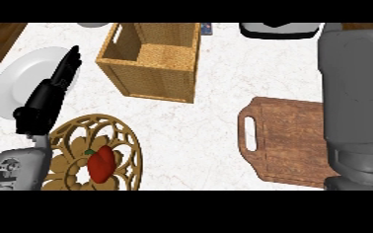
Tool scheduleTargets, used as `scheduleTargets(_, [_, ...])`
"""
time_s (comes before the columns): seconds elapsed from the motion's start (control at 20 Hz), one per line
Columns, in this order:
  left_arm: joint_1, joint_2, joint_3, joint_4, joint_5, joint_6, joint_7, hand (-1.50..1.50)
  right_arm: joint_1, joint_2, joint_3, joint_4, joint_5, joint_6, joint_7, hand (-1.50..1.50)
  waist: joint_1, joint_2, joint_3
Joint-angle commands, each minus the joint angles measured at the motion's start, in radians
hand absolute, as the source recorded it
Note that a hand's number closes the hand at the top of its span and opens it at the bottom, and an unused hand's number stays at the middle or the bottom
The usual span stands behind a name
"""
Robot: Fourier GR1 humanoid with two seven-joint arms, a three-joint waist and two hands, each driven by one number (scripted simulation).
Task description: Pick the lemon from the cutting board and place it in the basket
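Wooden cutting board (287, 138) lies flat on the white table (211, 128), well to the right of the left hand (45, 101), with its handle slot on the side facing that hand. Right forearm (350, 103) covers the board's right part and runs up to the top edge of the view. The right hand itself does not show, so its state cannot be told.

Lemon: not visible in this view (whether it is under the forearm or somewhere else cannot be told).

Left hand: open, fingers (69, 65) straight and pointing away from the robot, holding nothing. It lies over a white plate (22, 71).

Basket (149, 81), a square wooden box open at the top, stands just to the right of those fingertips, apart from them and from the board.

Below the hand, beside the left wrist: a carved wooden trivet (120, 131) with a red pepper (102, 164) lying on it.
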Motion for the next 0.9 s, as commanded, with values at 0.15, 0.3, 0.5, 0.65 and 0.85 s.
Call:
scheduleTargets(0.15, [-0.020, -0.026, -0.024, -0.003, -0.004, -0.002, 0.025, 0.00, -0.305, 0.079, 0.026, 0.051, -0.078, 0.099, 0.237, 1.50, 0.006, 0.001, -0.001])
scheduleTargets(0.3, [0.015, -0.008, 0.001, 0.003, -0.004, -0.004, -0.030, 0.00, -0.381, 0.100, 0.038, 0.139, -0.085, 0.094, 0.283, 1.50, 0.011, 0.003, -0.001])
scheduleTargets(0.5, [0.000, 0.008, 0.019, 0.024, 0.007, -0.025, -0.043, 0.00, -0.448, 0.125, 0.051, 0.234, -0.082, 0.038, 0.296, 1.50, 0.008, 0.006, -0.001])
scheduleTargets(0.65, [-0.008, 0.013, 0.024, 0.031, 0.011, -0.031, -0.046, 0.00, -0.516, 0.137, 0.040, 0.382, -0.074, -0.008, 0.321, 1.50, 0.018, 0.010, -0.001])
scheduleTargets(0.85, [0.007, 0.007, 0.008, -0.016, 0.007, -0.039, -0.009, 0.00, -0.553, 0.156, 0.108, 0.486, -0.129, -0.029, 0.374, 1.50, 0.032, 0.008, -0.001])
